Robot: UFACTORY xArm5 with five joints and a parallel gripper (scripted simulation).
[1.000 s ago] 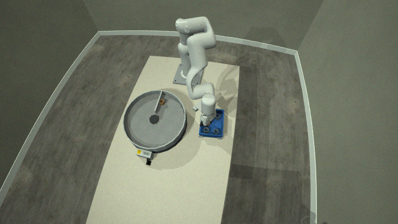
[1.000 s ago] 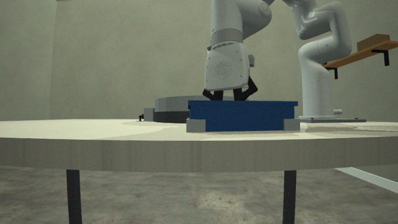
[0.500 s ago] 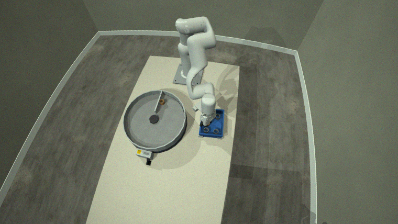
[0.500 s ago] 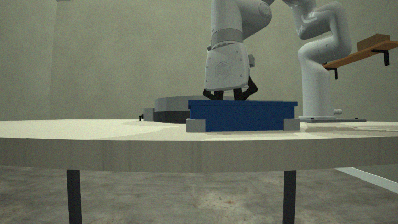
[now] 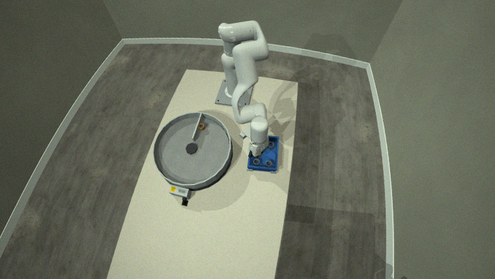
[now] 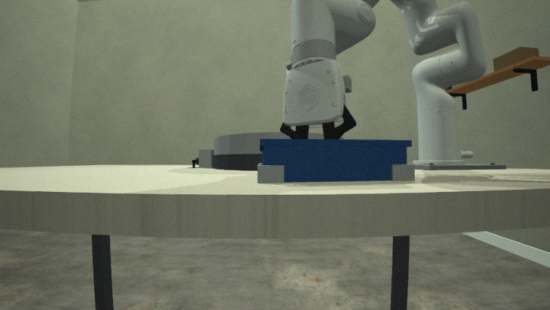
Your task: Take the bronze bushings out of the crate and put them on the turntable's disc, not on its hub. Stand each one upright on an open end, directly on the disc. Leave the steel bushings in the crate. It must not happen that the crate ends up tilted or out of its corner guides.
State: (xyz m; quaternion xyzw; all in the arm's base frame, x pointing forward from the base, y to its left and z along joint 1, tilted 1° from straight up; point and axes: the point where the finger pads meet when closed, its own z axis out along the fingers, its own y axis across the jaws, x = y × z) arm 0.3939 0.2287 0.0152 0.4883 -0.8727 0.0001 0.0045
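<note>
The blue crate (image 5: 263, 154) sits on the table to the right of the turntable; the side view shows its wall (image 6: 333, 159). My gripper (image 5: 254, 153) reaches down into the crate's left part, and its black fingers (image 6: 316, 135) dip below the rim. It is shut on a bushing that the hand and the crate wall hide, so I cannot tell its colour. Three more bushings stand in the crate: one at the far right (image 5: 270, 144) looks grey, and two at the near side (image 5: 256, 161) (image 5: 268, 162) look grey too. One bronze bushing (image 5: 202, 125) stands upright on the disc (image 5: 192, 149) next to the divider bar.
The turntable has a raised grey rim, a dark hub (image 5: 191, 148) at its centre and a radial bar (image 5: 197, 125). A small control box (image 5: 179, 190) sits at its near edge. The arm's base (image 5: 228, 93) stands at the table's far end. A wooden shelf (image 6: 500, 73) hangs on the wall.
</note>
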